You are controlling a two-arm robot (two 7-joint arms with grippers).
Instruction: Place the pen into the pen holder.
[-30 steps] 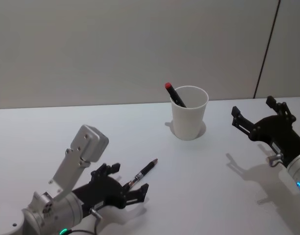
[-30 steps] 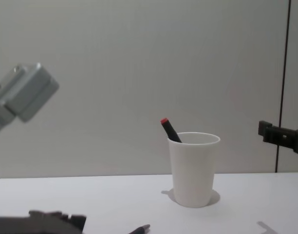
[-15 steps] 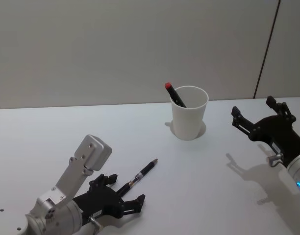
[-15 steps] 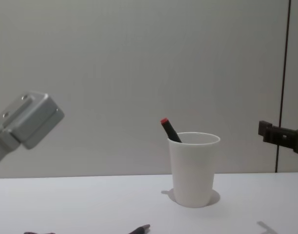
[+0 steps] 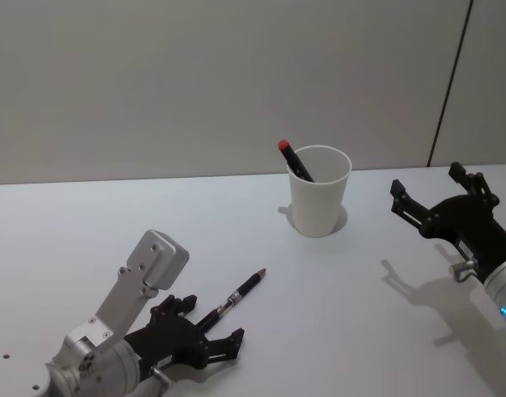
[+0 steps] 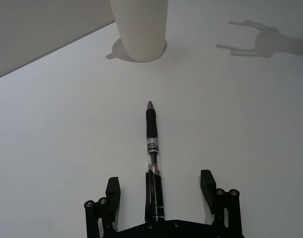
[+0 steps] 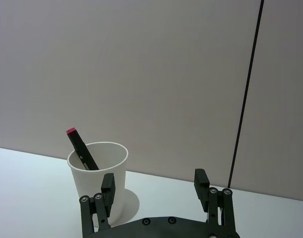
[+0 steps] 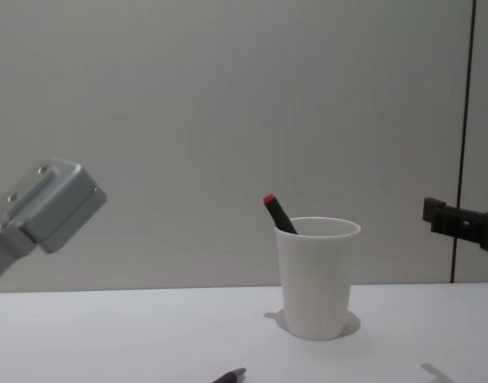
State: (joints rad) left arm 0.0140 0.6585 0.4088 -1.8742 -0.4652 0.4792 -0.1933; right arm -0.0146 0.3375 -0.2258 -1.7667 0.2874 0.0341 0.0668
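Observation:
A dark pen (image 5: 239,294) lies flat on the white table (image 5: 336,281), its tip toward the pen holder (image 5: 319,192), a white paper cup farther back. A red-capped dark marker (image 5: 294,160) leans inside the cup. My left gripper (image 5: 210,322) is low over the table and open, and the pen's rear end (image 6: 154,193) lies between its fingers without either touching it. In the left wrist view the cup (image 6: 139,29) stands straight beyond the pen's tip. My right gripper (image 5: 428,184) hovers open to the right of the cup (image 7: 99,181), holding nothing.
A plain grey wall (image 5: 195,83) rises right behind the table's far edge, with a dark vertical seam (image 5: 450,83) at the right. The left arm's grey wrist housing (image 8: 49,203) juts up at the left of the chest view.
My left gripper has sunk toward the table and drawn slightly back along the pen, most of it a second ago. The pen, cup and right gripper have not moved.

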